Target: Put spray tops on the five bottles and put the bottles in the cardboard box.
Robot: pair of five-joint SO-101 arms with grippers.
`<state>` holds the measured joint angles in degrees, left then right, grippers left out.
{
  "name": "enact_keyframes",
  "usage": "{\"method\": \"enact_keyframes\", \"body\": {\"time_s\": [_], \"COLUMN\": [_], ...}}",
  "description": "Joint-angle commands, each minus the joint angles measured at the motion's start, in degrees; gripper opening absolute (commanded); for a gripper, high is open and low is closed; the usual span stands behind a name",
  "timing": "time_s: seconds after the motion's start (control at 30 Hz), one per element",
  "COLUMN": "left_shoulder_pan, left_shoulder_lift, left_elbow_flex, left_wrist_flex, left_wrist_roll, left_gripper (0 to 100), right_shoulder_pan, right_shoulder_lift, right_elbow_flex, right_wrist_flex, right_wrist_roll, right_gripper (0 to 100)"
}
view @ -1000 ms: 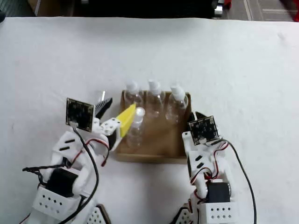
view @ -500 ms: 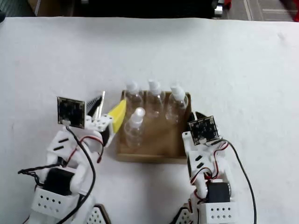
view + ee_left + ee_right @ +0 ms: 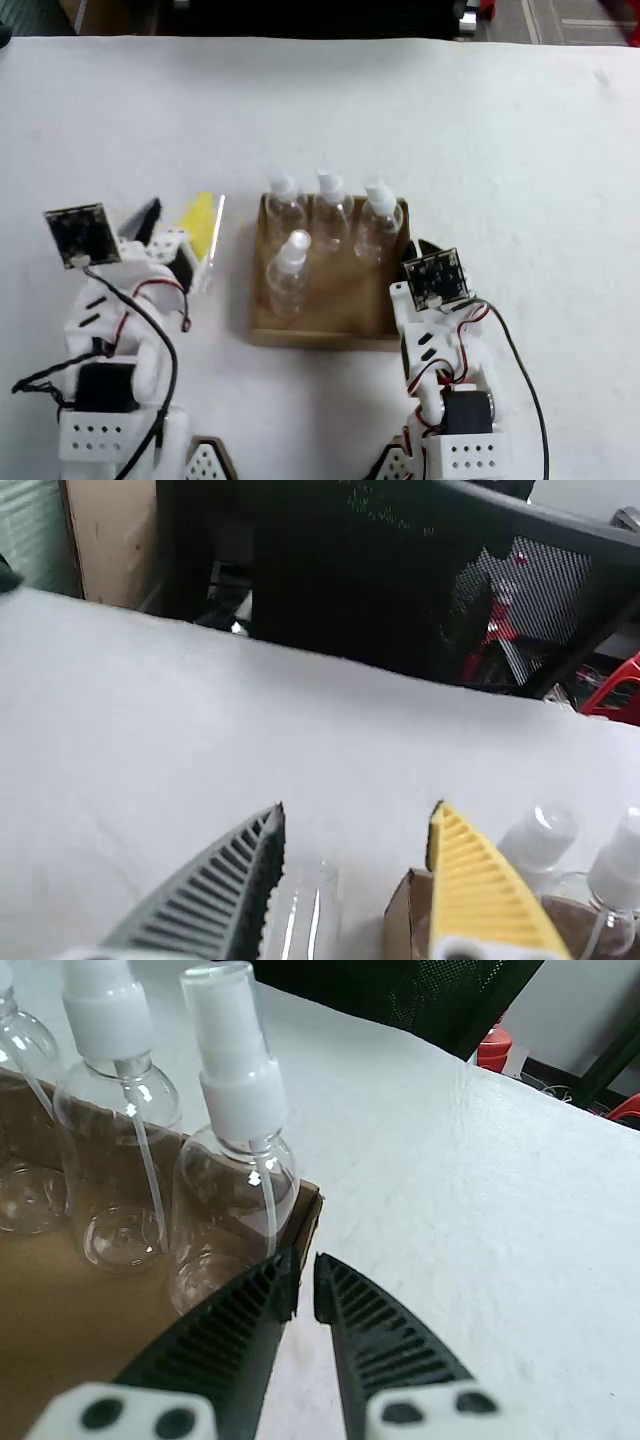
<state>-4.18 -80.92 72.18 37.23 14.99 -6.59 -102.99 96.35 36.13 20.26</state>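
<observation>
the left gripper [image 3: 175,213] has swung left, jaws spread wide, leaving the 4th bottle [image 3: 288,272] standing in the box [image 3: 320,334]. the right gripper [image 3: 303,1260] sits pinched shut, empty. 1 bottle to go.

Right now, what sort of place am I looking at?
Probably a small workshop or office lab rather than a factory: two small robot arms sit at a cloth-covered table, and a black mesh office chair stands behind it.

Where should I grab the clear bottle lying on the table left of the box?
Take the bottle across its round body, coming from above with the left tool. It lies on its side beside the cardboard box, roughly in line with the tool's open fingers, which straddle it.
</observation>
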Motion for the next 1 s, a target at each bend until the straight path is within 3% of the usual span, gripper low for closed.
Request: {"method": "enact_keyframes", "body": {"time_s": [0.0,0.13,0.27,0.5,0.63,0.77,0.83,0.97], "left_shoulder_pan": [0.13,-0.31,-2.59,-3.38,-6.2,-5.85,-4.88,-4.79], "left_shoulder_lift": [-0.57,-0.48,3.82,32.66,44.35,47.25,47.52,47.52], "left_elbow_flex": [-5.63,-8.62,-17.05,-34.64,-35.16,-29.54,-27.25,-25.14], "left_wrist_flex": [-0.18,0.7,7.74,20.13,21.27,21.36,21.36,21.36], "left_wrist_roll": [-5.36,-5.89,-10.64,-26.64,-39.91,-55.12,-53.71,-40.88], "left_gripper": [22,19,19,19,19,19,19,23], "right_shoulder_pan": [-0.13,-0.13,-0.13,-0.13,0.22,0.22,0.13,0.13], "right_shoulder_lift": [0.13,0.22,0.22,0.22,0.22,0.13,0.04,-0.13], "right_elbow_flex": [0.53,0.53,0.53,0.53,0.53,0.53,0.53,0.53], "right_wrist_flex": [-1.01,-1.01,-0.66,-0.31,-0.57,-0.75,-0.75,-0.75], "right_wrist_roll": [0.79,0.79,0.79,0.79,0.79,0.79,0.79,0.79], "right_gripper": [1.6,1.6,1.6,1.6,1.6,1.6,1.6,1.6]}}
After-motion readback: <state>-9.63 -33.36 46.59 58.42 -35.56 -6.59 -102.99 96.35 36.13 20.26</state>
